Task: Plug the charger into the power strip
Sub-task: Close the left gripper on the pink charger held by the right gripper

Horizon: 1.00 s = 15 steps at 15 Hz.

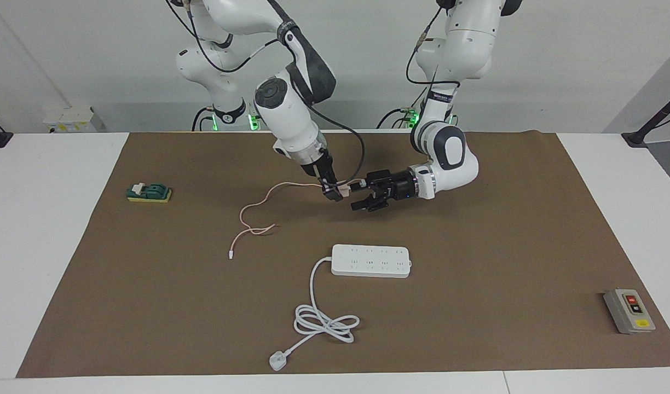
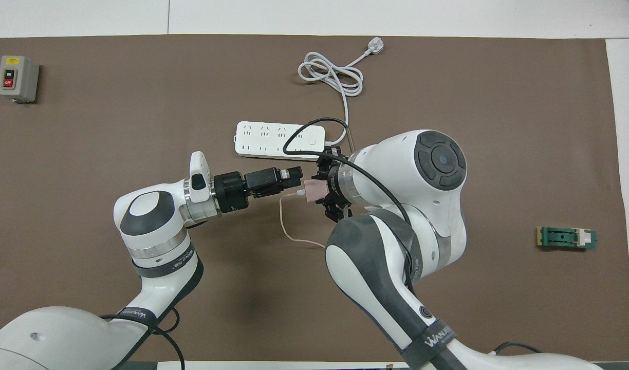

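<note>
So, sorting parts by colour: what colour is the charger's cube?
Pale pink; the charger shows best in the overhead view, held up by the right gripper.

You are in a robotics lab: bare white wall [image 1: 559, 65], brown paper mat [image 1: 477, 246] on a white table [image 1: 39, 246].

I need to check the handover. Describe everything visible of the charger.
The charger is a small pale pink cube, plastic by its look, held above the mat in the right gripper, with the open left gripper right beside it. Its thin pink cable trails down in loose curves onto the brown mat, ending in a small connector.
</note>
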Each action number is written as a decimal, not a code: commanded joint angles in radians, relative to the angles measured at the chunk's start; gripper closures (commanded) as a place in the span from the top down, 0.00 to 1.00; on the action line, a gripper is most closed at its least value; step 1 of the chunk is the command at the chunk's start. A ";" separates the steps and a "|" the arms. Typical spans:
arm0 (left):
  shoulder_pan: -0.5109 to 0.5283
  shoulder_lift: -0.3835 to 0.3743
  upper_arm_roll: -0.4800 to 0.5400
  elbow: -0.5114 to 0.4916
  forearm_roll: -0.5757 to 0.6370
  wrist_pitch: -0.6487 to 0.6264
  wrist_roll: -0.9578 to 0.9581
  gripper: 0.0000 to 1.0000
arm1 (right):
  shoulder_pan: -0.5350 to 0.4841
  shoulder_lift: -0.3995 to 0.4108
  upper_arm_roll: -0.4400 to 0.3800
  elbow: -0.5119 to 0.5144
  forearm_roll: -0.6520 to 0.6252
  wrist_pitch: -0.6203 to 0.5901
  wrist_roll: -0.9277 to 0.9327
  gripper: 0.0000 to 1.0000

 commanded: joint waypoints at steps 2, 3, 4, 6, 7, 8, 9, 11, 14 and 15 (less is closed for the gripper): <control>-0.022 -0.035 0.004 -0.028 -0.012 0.016 0.005 1.00 | -0.007 -0.007 0.006 -0.017 -0.015 0.022 -0.018 0.00; -0.022 -0.039 0.004 -0.032 -0.012 0.012 0.008 1.00 | -0.007 -0.007 0.006 -0.017 -0.015 0.022 -0.018 0.00; -0.024 -0.045 0.003 -0.036 -0.012 0.012 0.008 1.00 | -0.007 -0.007 0.006 -0.017 -0.015 0.024 -0.018 0.00; -0.031 -0.048 0.004 -0.040 -0.012 0.015 0.008 1.00 | -0.008 -0.007 0.006 -0.017 -0.015 0.024 -0.024 0.00; -0.038 -0.049 0.004 -0.046 -0.012 0.018 0.009 1.00 | -0.007 -0.007 0.006 -0.017 -0.015 0.025 -0.026 0.00; -0.042 -0.051 0.004 -0.054 -0.012 0.019 0.012 1.00 | -0.008 -0.007 0.006 -0.017 -0.015 0.024 -0.026 0.00; -0.042 -0.052 0.004 -0.058 -0.012 0.021 0.023 1.00 | -0.008 -0.007 0.006 -0.017 -0.015 0.025 -0.026 0.00; -0.044 -0.060 0.004 -0.081 -0.012 0.021 0.041 1.00 | -0.007 -0.007 0.006 -0.017 -0.015 0.041 -0.026 0.00; -0.044 -0.074 0.004 -0.105 -0.012 0.019 0.052 1.00 | -0.007 -0.007 0.007 -0.020 -0.015 0.047 -0.026 0.00; -0.048 -0.080 0.003 -0.106 -0.012 0.022 0.052 1.00 | -0.007 -0.007 0.007 -0.020 -0.015 0.047 -0.026 0.00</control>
